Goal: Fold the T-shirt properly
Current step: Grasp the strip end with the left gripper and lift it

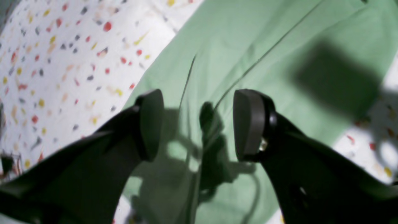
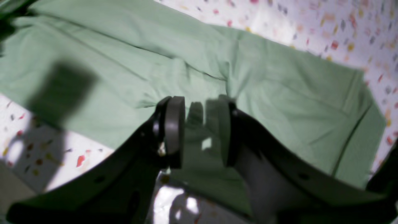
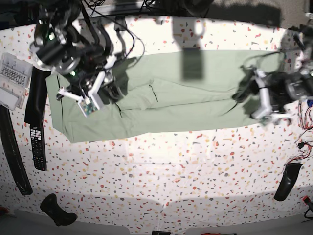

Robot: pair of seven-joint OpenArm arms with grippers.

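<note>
I have the T-shirt (image 3: 166,93), a large pale sage-green shirt of soft thin cloth, lying as a long folded band across the upper half of the base view on the white speckled terrazzo-patterned tabletop (image 3: 171,176), running from the left side to the right. In the left wrist view my left gripper (image 1: 199,124) has its dark pads spread wide with nothing between them, only bare green cloth and its own shadow below; it hangs over the right end of the band in the base view. In the right wrist view my right gripper (image 2: 199,132) has its pads partly apart, a gap showing between them; the cloth lies well below them on the table, so they do not pinch it. My worry is the thin fabric: if I close on one layer only, the upper layer will lift and the lower one drag, undoing the fold line. If the two ends are not lifted evenly, the long band will twist or skew. The black remote control (image 3: 37,145) and the slim black bar (image 3: 13,152) at the left edge sit near the shirt's corner, so a wide sweep there could catch them.
</note>
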